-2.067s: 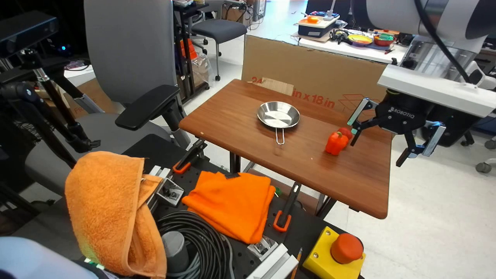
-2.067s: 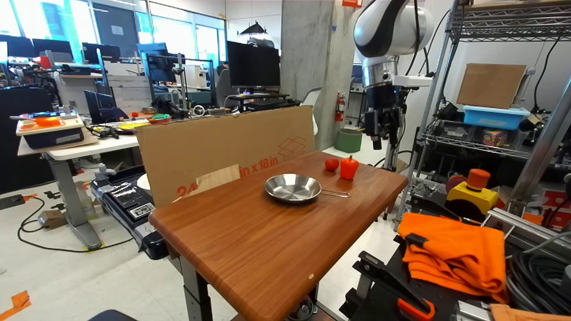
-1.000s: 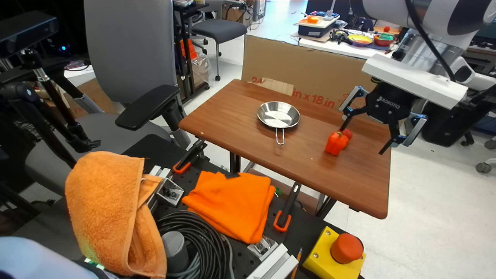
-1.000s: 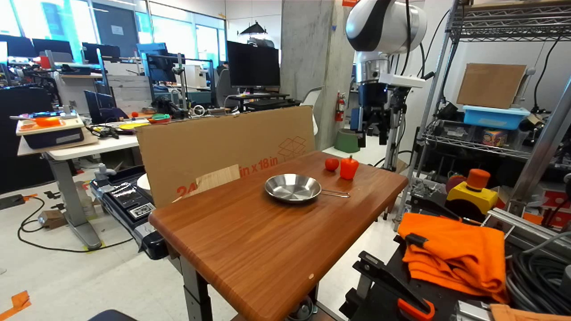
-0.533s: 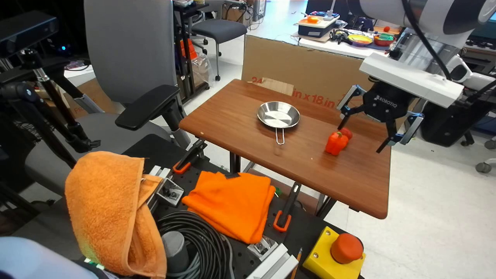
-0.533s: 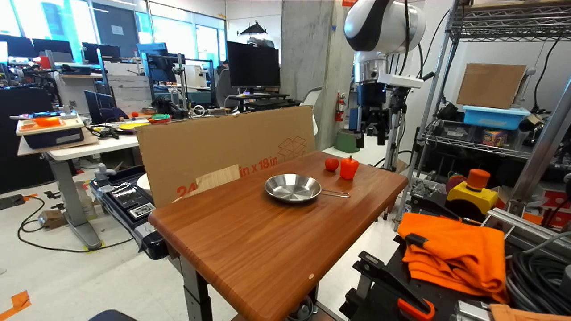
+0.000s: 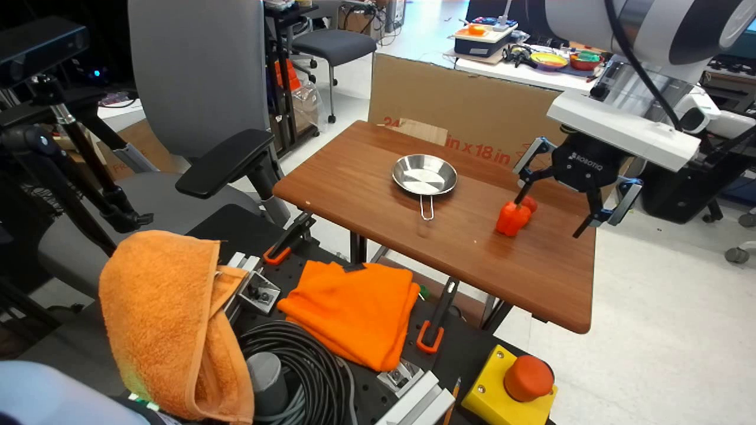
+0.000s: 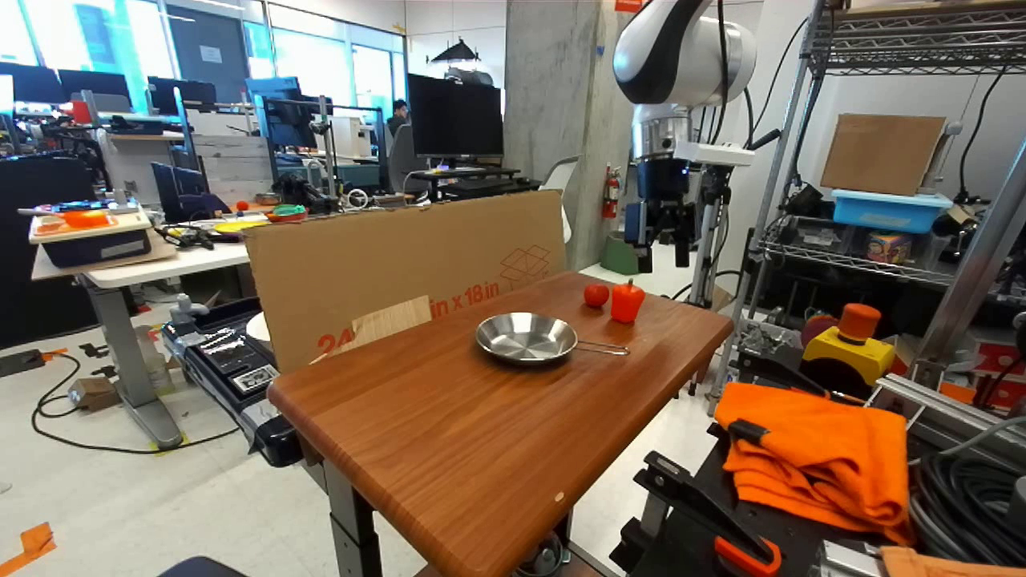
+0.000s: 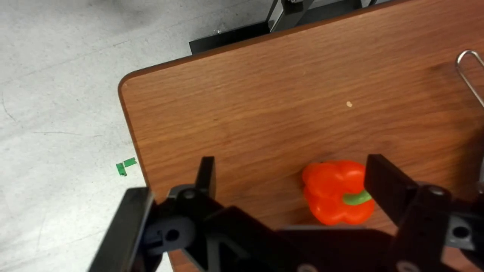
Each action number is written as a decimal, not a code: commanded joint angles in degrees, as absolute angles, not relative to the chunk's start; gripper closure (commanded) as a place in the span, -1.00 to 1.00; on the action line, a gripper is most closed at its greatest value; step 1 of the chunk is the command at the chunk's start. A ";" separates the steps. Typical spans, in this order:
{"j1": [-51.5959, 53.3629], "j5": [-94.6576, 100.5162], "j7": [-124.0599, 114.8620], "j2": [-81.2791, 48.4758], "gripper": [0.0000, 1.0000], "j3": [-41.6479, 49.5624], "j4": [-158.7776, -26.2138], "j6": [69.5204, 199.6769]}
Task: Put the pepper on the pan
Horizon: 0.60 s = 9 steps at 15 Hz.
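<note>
Carried inward over the brown wood-grain tabletop point(image 8: 433, 425) since the earlier frames, the black two-fingered gripper point(image 7: 548, 218) has been brought nearer the chunky, glossy orange-red toy pepper point(image 9: 334, 190); no shift is seen in the pepper, the small round silver metal pan point(image 8: 527, 338) or the small round red piece point(image 8: 595, 296). The fingers point(image 9: 389, 185) are spread wide, with nothing pinched between them. The pepper is stood upright on the tabletop, just beside the red piece and apart from the pan. In the wrist view its edge is overlapped by one finger, so some sideways centring is judged to be needed before lowering.

A light, probably hollow moulding is guessed at for its body: fairly stiff, hardly fragile, though perhaps slippery on its smooth lobed skin. Hold is best taken across opposite flanks at mid-height rather than by the short green stem point(image 9: 356, 198); the red piece could be nudged by a descending finger.
</note>
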<state>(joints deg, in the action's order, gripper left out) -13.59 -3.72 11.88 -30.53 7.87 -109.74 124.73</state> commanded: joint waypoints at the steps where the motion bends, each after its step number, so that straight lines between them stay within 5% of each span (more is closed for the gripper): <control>1: -14.34 -2.82 12.28 -33.94 -1.00 7.36 -104.96 122.33; 9: -13.74 -1.50 11.56 -34.44 -1.00 7.65 -102.43 123.18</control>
<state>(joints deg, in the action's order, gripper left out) -13.59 -3.02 11.88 -34.86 7.89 -103.56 124.02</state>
